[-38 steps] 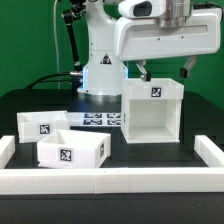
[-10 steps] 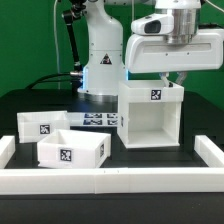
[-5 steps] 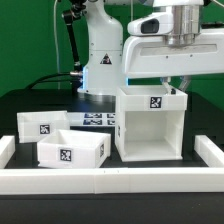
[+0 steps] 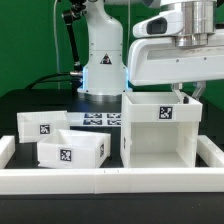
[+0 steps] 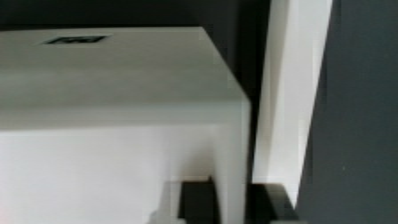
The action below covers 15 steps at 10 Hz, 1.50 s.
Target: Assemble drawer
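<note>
**Housing pulled forward to the front rail**

The gripper is clamped narrow on the top edge of the housing, at its wall on the exterior view's right. In the wrist view a thin white wall runs between the 2 dark fingers.

Over the last 4 seconds or so the housing has travelled with the arm. It has moved from beside the marker board toward the camera and the exterior view's right. It now stands upright, open face forward, just behind the front rail. Whether it rests on the table or hangs slightly lifted I cannot tell.

The 2 trays (farther tray, nearer tray) have not shifted and lie apart from it, toward the exterior view's left.

My reading is that the housing is being positioned near the rail. No tray is inserted yet, so most of the assembly remains.
</note>
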{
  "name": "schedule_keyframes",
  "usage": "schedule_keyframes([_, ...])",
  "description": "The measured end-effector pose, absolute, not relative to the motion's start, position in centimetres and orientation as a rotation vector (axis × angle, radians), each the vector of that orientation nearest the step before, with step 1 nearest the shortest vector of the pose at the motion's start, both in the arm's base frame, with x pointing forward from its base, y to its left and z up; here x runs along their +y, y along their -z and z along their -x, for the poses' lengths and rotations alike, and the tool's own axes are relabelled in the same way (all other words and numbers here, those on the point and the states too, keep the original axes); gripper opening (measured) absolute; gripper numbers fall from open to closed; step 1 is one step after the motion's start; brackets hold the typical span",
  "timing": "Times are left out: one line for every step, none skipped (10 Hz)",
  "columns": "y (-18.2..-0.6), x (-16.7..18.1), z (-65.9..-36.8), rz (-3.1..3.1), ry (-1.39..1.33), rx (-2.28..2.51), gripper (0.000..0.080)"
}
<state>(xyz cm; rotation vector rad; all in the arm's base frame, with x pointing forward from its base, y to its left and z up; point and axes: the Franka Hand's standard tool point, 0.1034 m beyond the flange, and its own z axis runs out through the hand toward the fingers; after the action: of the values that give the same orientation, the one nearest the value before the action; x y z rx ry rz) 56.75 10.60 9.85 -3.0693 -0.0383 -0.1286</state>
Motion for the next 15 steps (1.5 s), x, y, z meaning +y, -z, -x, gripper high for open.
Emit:
schedule_keyframes([-9.9,10.6,-56.8,3.069,0.134,-0.032,0.0038])
schedule_keyframes([-9.9,10.6,-56.8,3.069,0.134,-0.034,0.0038])
schedule_keyframes([-9.9,10.7,-56.8,3.063,0.130,0.058,0.0038])
schedule_keyframes([-9.9,10.8,-56.8,3.052,0.128,0.162,0.0038])
schedule_keyframes([-10.0,10.9,-56.9,3.045,0.129,0.228,0.0038])
schedule_keyframes([-10.0,11.0,-56.9,3.040,0.131,0.272,0.0038])
schedule_keyframes([-10.0,11.2,-56.9,3.016,0.125,0.409,0.0038])
schedule_keyframes([-9.8,11.8,-56.6,2.978,0.105,0.602,0.0038])
schedule_keyframes([-9.8,12.0,-56.8,2.949,0.103,0.720,0.0038])
schedule_keyframes([-9.8,12.0,-57.0,2.900,0.107,0.867,0.0038])
schedule_keyframes([-9.8,11.9,-57.1,2.847,0.105,1.004,0.0038])
schedule_keyframes([-9.8,11.5,-57.2,2.809,0.100,1.098,0.0039])
schedule_keyframes([-9.8,11.1,-57.4,2.788,0.101,1.135,0.0041])
schedule_keyframes([-9.9,11.2,-57.4,2.760,0.097,1.184,0.0041])
schedule_keyframes([-10.0,11.5,-57.4,2.710,0.085,1.273,0.0041])
